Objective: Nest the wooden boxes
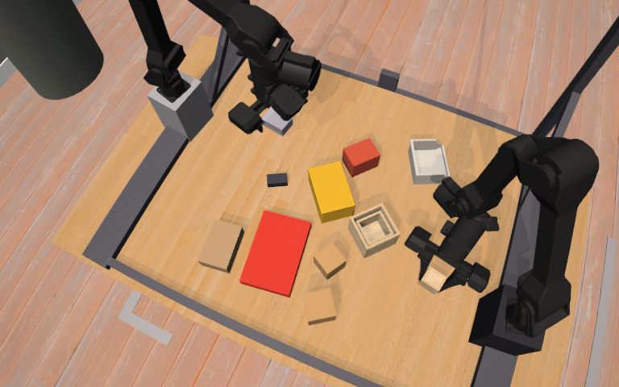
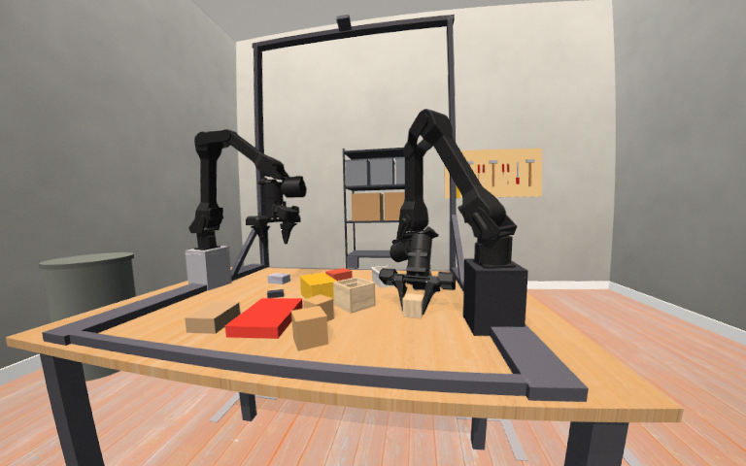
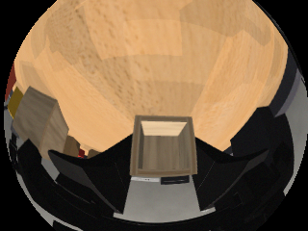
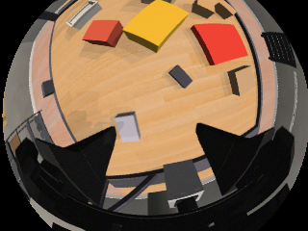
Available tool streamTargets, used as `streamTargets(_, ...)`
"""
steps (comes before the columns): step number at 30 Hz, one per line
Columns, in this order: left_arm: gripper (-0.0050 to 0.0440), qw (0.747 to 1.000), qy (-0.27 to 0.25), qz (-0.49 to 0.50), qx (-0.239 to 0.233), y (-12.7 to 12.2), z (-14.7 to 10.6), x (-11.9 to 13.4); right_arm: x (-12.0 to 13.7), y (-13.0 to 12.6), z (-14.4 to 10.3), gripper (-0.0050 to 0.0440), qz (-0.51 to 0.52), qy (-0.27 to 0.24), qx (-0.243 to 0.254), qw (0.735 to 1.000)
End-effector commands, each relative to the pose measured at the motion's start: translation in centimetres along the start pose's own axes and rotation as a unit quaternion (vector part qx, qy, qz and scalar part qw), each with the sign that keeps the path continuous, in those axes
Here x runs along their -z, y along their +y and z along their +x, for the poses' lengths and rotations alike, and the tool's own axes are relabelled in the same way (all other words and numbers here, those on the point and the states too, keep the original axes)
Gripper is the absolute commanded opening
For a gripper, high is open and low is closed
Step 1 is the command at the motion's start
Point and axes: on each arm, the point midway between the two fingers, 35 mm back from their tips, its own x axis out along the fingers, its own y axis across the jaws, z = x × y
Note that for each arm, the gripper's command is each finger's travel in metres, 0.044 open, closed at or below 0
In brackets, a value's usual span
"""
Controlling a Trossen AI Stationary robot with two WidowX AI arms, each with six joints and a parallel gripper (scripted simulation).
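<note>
A small wooden box (image 1: 437,275) (image 2: 412,306) (image 3: 165,155) lies on its side on the table, or very close to it. My left gripper (image 1: 431,282) (image 2: 413,309) (image 3: 161,137) is shut on this box, one finger against each of two opposite outer walls. A large wooden box (image 1: 380,247) (image 2: 357,297) (image 3: 38,117) stands upright near the table's middle, with a smaller wooden box (image 1: 366,229) nested inside it; whether the nest holds more is hard to tell. My right gripper (image 2: 274,246) (image 4: 156,129) is open and empty, high above the table's far side.
A yellow block (image 1: 330,188) (image 4: 156,24) stands beside the large box, with a red block (image 1: 360,155) behind. A white tray (image 1: 429,177) lies near my left arm. Two brown blocks (image 1: 329,258) (image 1: 319,304), a flat red block (image 1: 276,253), a wider brown block (image 1: 221,243), dark block (image 1: 276,178) and lavender block (image 4: 128,128) are around.
</note>
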Motion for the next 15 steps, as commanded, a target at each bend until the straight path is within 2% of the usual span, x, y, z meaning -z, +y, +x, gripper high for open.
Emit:
streamTargets(1, -0.0042, 0.999, -0.039, -0.003, -0.006, 0.3, -0.4, 0.4, -0.6, 0.1, -0.8, 0.04, 0.001, -0.015, -0.006, 1.0)
streamTargets(4, -0.005, 0.997, -0.083, -0.003, -0.007, 0.3, -0.4, 0.8, -0.6, 0.1, -0.8, 0.04, 0.001, -0.015, -0.006, 1.0)
streamTargets(9, -0.005, 0.995, -0.096, -0.003, -0.007, 0.3, -0.4, 0.9, -0.6, 0.1, -0.8, 0.04, 0.001, -0.015, -0.006, 1.0)
streamTargets(15, -0.005, 0.988, -0.157, -0.002, -0.009, 0.3, -0.3, 1.5, -0.6, 0.1, -0.8, 0.04, 0.001, -0.015, -0.006, 1.0)
